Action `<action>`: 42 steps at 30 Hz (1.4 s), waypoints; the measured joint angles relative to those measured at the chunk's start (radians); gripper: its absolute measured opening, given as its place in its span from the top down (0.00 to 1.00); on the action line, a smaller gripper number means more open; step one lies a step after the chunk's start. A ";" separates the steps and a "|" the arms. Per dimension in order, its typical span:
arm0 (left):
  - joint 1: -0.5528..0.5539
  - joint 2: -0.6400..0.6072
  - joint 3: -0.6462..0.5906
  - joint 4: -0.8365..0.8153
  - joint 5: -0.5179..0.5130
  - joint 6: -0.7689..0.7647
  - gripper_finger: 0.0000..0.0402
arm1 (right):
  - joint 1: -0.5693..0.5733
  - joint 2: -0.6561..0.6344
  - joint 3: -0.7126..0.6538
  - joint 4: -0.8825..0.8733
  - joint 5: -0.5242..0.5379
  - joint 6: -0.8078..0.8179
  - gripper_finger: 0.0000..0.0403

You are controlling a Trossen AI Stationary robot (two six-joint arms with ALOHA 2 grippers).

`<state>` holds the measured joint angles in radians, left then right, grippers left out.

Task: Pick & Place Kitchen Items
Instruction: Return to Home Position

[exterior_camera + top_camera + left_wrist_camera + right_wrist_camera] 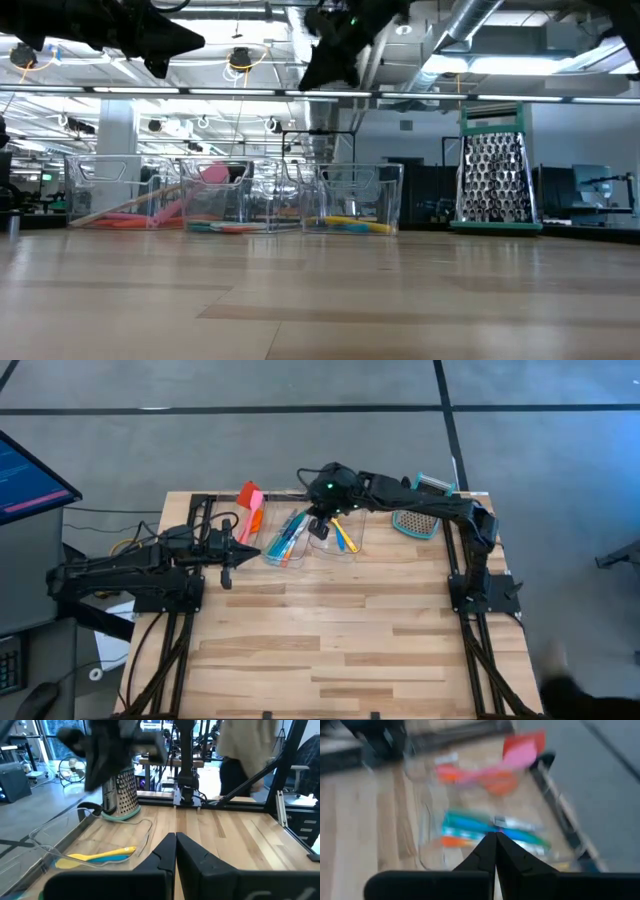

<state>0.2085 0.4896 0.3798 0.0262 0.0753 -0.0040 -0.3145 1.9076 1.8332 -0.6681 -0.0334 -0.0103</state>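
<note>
- Spatulas [250, 508] in red, pink and orange fill the left bin [95, 185], just beside the middle bin [268, 190]. Their long axes run near-to-far, and the red blade sticks up past the far rim.
- Teal and blue slim utensils lie in the middle bin itself with an orange piece, all slanted from near-left to far-right.
- Yellow spoon [102, 855] lies flat on a blue spoon [107, 860], roughly parallel, in the right bin [378, 185] on the middle bin's other side.
- Box grater [490, 170] stands upright on the table [350, 640], past the right bin from the middle bin.
- Right end effector [495, 837] hangs above the middle bin's right edge, fingers pressed together and holding nothing.
- Left end effector [175, 840] hovers left of the middle bin, fingers likewise together and empty.
</note>
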 joint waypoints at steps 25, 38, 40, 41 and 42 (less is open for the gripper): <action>-0.004 -0.006 0.000 0.015 0.000 0.000 1.00 | 0.172 -0.569 -0.537 0.206 0.008 -0.007 1.00; -0.169 -0.271 0.000 -0.152 0.031 0.000 1.00 | 0.275 -0.932 -0.934 0.465 0.008 0.011 1.00; -0.188 -0.329 0.000 -0.180 0.031 0.000 1.00 | 0.277 -0.965 -0.953 0.479 0.008 0.011 1.00; -0.195 -0.356 0.000 -0.192 0.031 -0.001 1.00 | 0.276 -0.980 -0.962 0.478 0.008 0.010 1.00; -0.201 -0.382 0.000 -0.200 0.031 0.000 1.00 | 0.276 -0.994 -0.970 0.480 0.008 0.006 1.00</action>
<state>0.0072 0.1078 0.3801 -0.1735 0.1059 -0.0044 -0.0383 0.9137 0.8627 -0.1877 -0.0252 -0.0041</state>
